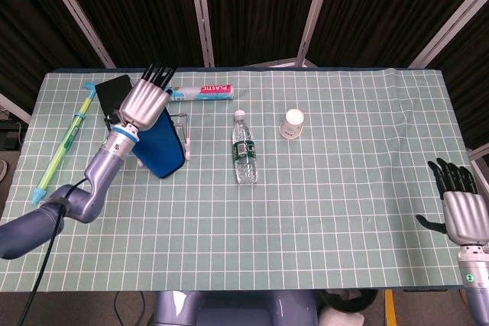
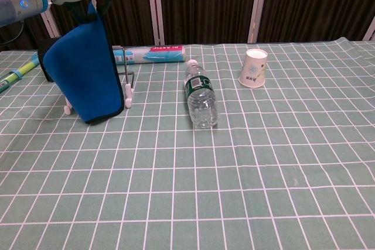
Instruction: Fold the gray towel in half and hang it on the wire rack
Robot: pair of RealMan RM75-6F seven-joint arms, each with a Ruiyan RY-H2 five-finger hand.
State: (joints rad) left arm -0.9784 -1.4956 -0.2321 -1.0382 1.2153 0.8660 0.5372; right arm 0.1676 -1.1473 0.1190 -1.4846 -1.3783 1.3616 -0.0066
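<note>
Your left robot hand (image 1: 143,103) grips the top edge of the towel (image 2: 85,71), which looks blue here, not gray, and hangs straight down from the fingers, its long axis near vertical. The wire rack (image 2: 128,86) is the landmark: the cloth hangs in front of and over its left part, with only its right leg and white feet showing just beside the towel's right edge. I cannot tell whether the fold already sits across the rack's top bar. That is what your next move depends on, so judge it before releasing.

Behind the rack lies a plastic roll (image 1: 200,92). Right of the rack lies a water bottle (image 2: 201,93), and further right a paper cup (image 2: 254,68); neither blocks you. Your right robot hand (image 1: 461,208) is well apart from the rack, near the surface's (image 1: 344,211) edge, fingers apart and holding nothing.
</note>
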